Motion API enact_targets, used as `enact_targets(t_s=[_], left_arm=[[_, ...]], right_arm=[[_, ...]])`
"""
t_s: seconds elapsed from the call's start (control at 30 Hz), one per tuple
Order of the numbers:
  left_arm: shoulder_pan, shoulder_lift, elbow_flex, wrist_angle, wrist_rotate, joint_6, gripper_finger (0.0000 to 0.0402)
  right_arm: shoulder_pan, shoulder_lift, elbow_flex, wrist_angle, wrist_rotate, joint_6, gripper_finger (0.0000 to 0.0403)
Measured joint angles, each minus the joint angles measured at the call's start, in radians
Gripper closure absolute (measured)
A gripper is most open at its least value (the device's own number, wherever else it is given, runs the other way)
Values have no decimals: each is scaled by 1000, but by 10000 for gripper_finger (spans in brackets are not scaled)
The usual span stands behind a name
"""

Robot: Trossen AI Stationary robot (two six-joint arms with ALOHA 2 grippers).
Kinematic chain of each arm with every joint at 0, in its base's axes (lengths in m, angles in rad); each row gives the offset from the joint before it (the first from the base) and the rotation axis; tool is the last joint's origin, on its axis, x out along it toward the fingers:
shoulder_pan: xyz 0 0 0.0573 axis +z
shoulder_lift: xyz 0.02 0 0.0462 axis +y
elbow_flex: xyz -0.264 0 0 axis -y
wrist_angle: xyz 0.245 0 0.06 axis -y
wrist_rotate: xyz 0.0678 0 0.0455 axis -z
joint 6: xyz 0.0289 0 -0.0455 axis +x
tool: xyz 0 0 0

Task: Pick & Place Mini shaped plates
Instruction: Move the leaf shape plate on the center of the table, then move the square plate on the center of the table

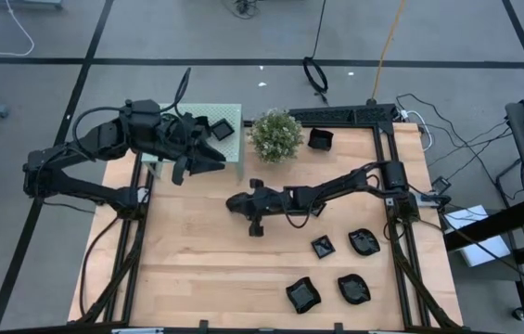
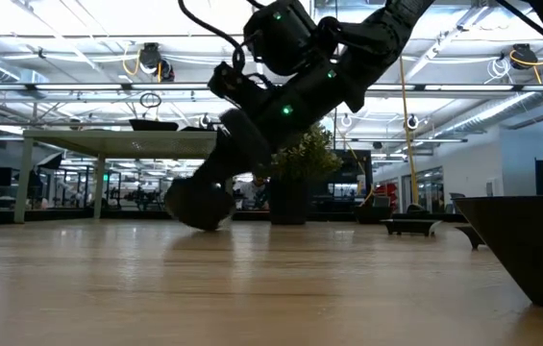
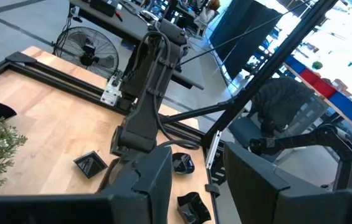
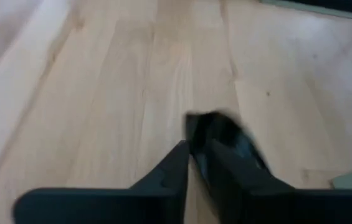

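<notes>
Plate [image 4: 225,140] sits between the right gripper [image 4: 200,163] fingers, gripped narrowly, low over the table [image 4: 101,93]. Left gripper [image 3: 197,180] fingers stand apart, holding nothing, far from it.

The wooden table [image 1: 197,260] carries four black dishes [image 1: 303,294] near its right front corner, a potted plant [image 1: 275,135] and another dish [image 1: 321,139] at the back edge.

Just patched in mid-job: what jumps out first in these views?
The right gripper reaches low across mid-table, its fingers pinching a small black plate just above the wood. The left gripper hangs raised at the far left by a pale green stand holding two plates. Four more plates sit scattered near-right, beside a leafy potted plant at the far edge.
</notes>
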State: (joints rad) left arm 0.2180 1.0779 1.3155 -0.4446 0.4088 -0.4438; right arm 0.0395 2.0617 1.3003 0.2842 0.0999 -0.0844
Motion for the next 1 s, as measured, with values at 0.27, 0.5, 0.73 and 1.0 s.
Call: enact_targets(t_s=[0.27, 0.5, 0.73, 1.0], left_arm=[[0, 0, 0, 0, 0, -4, 254], [0, 0, 0, -17, 0, -4, 254], [0, 0, 0, -94, 0, 18, 254], [0, 0, 0, -112, 0, 22, 254]], right_arm=[[13, -107, 0, -104, 3, 108, 270], [15, -325, 0, -584, 4, 308, 262], [16, -472, -47, -919, 3, 485, 270], [29, -576, -346, -813, 6, 833, 262]])
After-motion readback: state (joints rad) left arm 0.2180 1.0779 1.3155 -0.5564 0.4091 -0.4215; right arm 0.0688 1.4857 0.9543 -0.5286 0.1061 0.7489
